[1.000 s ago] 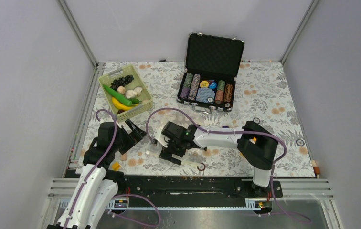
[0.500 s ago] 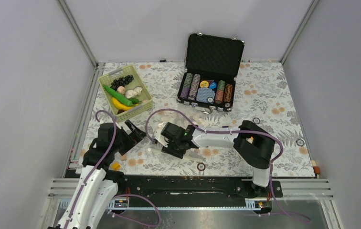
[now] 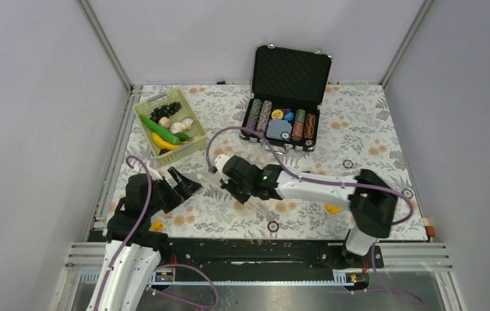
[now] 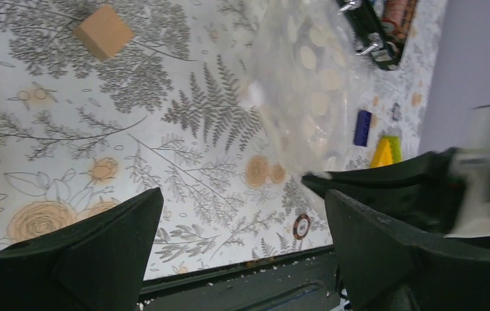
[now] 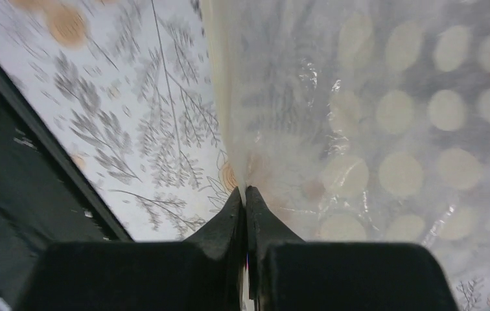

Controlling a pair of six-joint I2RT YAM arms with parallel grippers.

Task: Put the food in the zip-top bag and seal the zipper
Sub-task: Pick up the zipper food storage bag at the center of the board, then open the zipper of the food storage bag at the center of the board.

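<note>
The right fingers are clenched on an edge of the bag mid-counter, and the left fingers are spread wide, empty, to its left.

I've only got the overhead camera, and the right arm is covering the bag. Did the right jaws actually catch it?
Observer: Yes. In the right wrist view, the right gripper has its jaws shut on an edge of the zip-top bag, pinching the clear dotted film.
Operator: Okay, and is the left side holding anything?
Observer: No. In the left wrist view, the left gripper has its jaws wide open with nothing between them, and the bag is out ahead of it.
</note>
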